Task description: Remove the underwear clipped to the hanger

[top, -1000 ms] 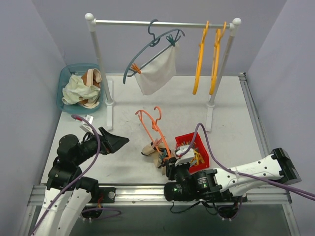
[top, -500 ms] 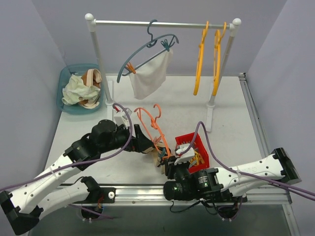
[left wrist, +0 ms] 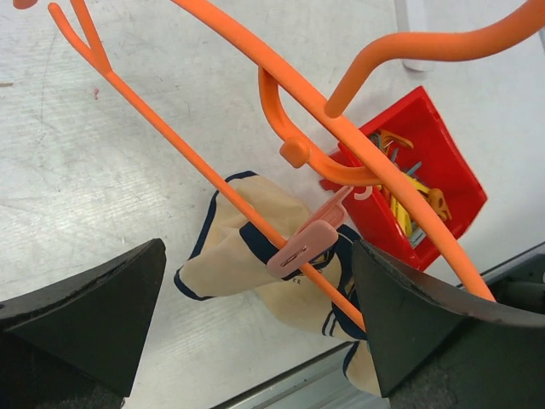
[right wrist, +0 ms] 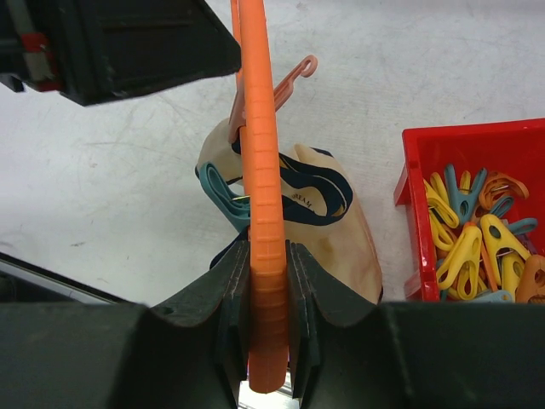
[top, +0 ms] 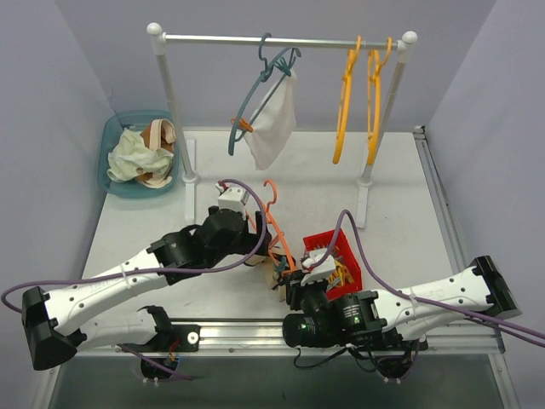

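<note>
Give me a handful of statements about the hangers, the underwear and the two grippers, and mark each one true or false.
1. The right gripper is shut on the orange hanger. True.
2. The left gripper is clamped on the pink clip. False: its jaws stand open, one on either side of the clip.
3. The cream underwear is clipped to the orange hanger. True.
4. The red bin is empty. False: it holds coloured clothespins.
5. The white underwear lies flat on the table. False: it hangs from the blue-grey hanger on the rail.
</note>
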